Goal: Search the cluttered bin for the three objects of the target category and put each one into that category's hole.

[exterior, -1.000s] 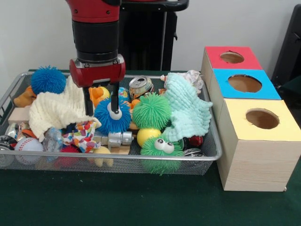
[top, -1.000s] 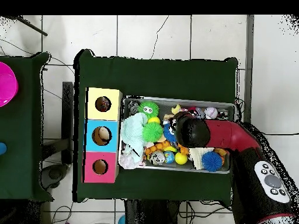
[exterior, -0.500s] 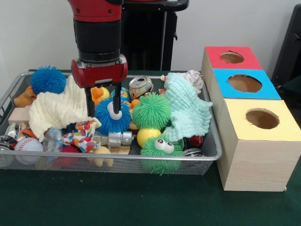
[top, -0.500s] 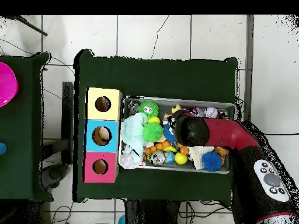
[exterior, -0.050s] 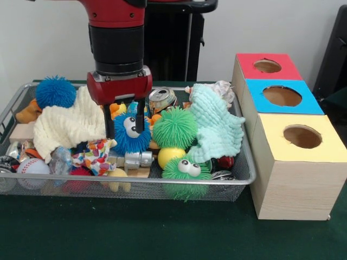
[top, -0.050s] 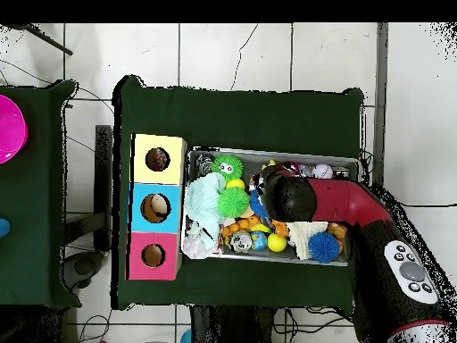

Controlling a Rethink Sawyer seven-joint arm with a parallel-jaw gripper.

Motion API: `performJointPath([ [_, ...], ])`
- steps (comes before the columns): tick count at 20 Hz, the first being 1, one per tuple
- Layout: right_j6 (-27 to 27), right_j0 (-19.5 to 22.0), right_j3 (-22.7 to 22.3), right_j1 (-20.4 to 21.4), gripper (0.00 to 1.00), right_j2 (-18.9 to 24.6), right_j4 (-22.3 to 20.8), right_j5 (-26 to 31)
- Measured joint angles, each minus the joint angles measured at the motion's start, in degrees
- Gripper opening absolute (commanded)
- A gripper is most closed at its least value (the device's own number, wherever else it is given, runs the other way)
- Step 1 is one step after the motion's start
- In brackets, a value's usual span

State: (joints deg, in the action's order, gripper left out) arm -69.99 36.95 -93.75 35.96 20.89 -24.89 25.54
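Your gripper (exterior, -0.050s: pixel 125 125) hangs spread, one finger in front of the blue fuzzy ball (exterior, -0.050s: pixel 130 135), the other to its left, not visibly pinching it. That ball sits mid-bin (exterior, -0.050s: pixel 238 162), round, no long axis; its two googly eyes face the front camera. Fuzzy balls counted: two blue, the second (exterior, -0.050s: pixel 55 91) at the bin's 10 o'clock corner, and two green, one (exterior, -0.050s: pixel 174 127) just at 3 o'clock of the gripper, one with eyes (exterior, -0.050s: pixel 186 172) at 5 o'clock. Three holed boxes at 3 o'clock: red (exterior, -0.050s: pixel 267 66), blue (exterior, -0.050s: pixel 282 96), yellow (exterior, -0.050s: pixel 302 136).

pink bowl (top, -0.050s: pixel 7 128) on side table (top, -0.050s: pixel 36 192), tiled floor (top, -0.050s: pixel 268 54)
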Motion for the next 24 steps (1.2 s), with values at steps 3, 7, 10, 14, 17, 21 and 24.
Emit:
performJointPath([
  [3, 0.0, 0.0, 0.2, -0.7, 1.0, 0.2, -0.1, -0.2],
  [7, 0.0, 0.3, 0.9, -1.8, 1.0, 1.0, -0.6, -0.2],
  [10, 0.0, 1.1, 1.5, -2.5, 1.0, 1.9, -0.8, -0.2],
  [14, 0.0, 2.8, 2.7, -3.4, 1.0, 3.4, -0.9, -0.2],
  [17, 0.0, 4.0, 3.8, -3.9, 1.0, 4.3, -1.0, -0.2],
  [21, 0.0, 5.3, 4.9, -4.3, 1.0, 5.3, -1.1, -0.2],
  [24, 0.0, 6.2, 5.8, -4.4, 1.0, 6.2, -1.5, -0.2],
])
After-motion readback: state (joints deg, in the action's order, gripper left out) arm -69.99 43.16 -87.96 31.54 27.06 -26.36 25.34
